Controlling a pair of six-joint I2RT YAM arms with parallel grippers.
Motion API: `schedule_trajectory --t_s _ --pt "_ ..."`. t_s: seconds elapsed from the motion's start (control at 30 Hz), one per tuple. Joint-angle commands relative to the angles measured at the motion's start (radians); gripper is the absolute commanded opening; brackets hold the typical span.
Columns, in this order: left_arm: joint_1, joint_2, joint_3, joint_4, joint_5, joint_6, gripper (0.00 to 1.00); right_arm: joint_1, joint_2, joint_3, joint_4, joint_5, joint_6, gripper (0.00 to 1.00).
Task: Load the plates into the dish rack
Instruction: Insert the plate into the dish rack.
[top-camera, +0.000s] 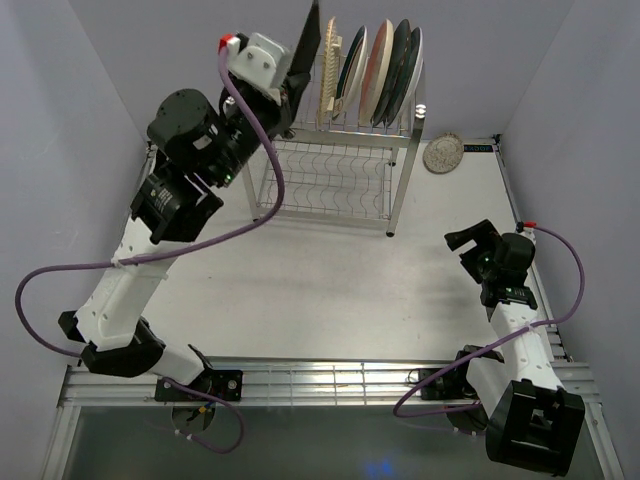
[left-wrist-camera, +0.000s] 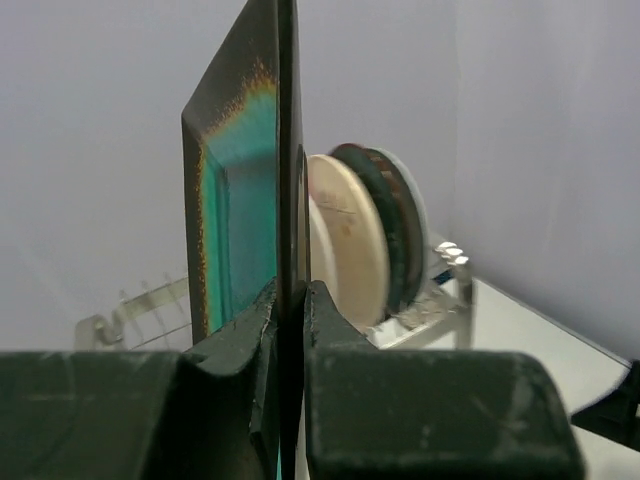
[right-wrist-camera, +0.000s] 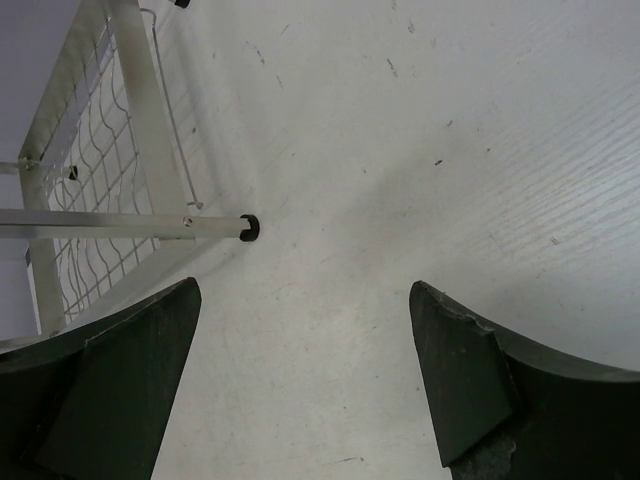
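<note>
the left gripper (left-wrist-camera: 292, 297) is clenching the brown square plate (left-wrist-camera: 235, 200) by its lower edge, holding it upright over the left end of the top tier of the dish rack (top-camera: 330, 180), just beside the five plates (top-camera: 380, 70) already standing in the slots there. by my reckoning the job is nearing its end, with this plate waiting to be slotted and the small silver-grey plate (top-camera: 443, 153) sitting on the table by the rack's right rear post, while the right gripper (right-wrist-camera: 303, 330) is hanging spread wide and empty over bare tabletop. the table (top-camera: 330, 290) is looking pale, matte and lightly scuffed, and plain lilac-grey walls (top-camera: 60, 100) are closing it in on three sides.
</note>
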Motion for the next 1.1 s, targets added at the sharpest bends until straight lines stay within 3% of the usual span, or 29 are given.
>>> schedule_trajectory --t_s 0.0,0.17,0.33,0.77,1.07 --pt "0.189 -0.021 0.108 0.121 0.157 -0.121 0.00 0.002 -0.016 -0.006 0.058 -0.010 -0.022 0.91" --pt "0.288 -0.038 0.059 0.170 0.224 -0.172 0.00 0.002 -0.015 -0.010 0.066 -0.016 -0.023 0.91" --pt "0.433 0.037 0.132 0.142 0.396 -0.305 0.00 0.000 -0.012 -0.012 0.069 -0.027 -0.023 0.90" --pt "0.728 0.081 0.120 0.341 0.777 -0.629 0.00 0.002 -0.021 -0.018 0.078 -0.044 -0.028 0.91" --pt "0.739 0.037 0.041 0.498 0.722 -0.655 0.00 0.002 -0.018 -0.026 0.091 -0.053 -0.030 0.90"
